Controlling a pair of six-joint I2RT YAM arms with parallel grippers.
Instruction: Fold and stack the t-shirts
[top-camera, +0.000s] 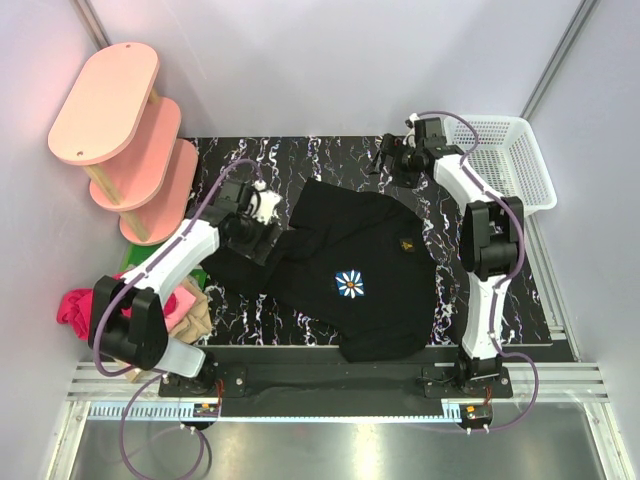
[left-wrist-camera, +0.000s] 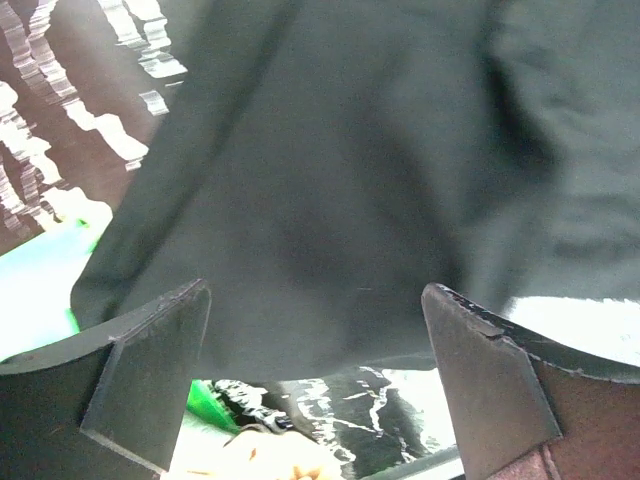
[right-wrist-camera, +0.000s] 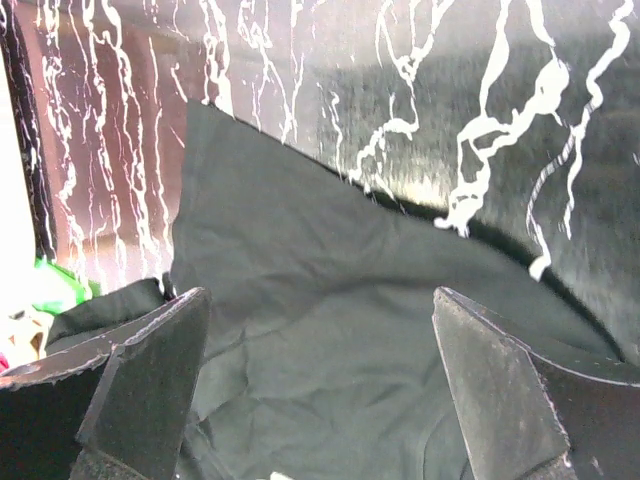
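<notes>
The black t-shirt (top-camera: 350, 270) is being supported, spread out with its daisy print up, by the table (top-camera: 300, 160). The left gripper (left-wrist-camera: 315, 300) is being held released, jaws wide apart, over its left-hand edge. The right gripper (right-wrist-camera: 320, 300) is being held released, grasping nothing, near its far edge

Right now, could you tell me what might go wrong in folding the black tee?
The left gripper sits over bunched cloth at the tee's left side; it may pinch several layers and drag the tee askew. The tee's near hem reaches the table edge, so a pull could slide it off.
</notes>
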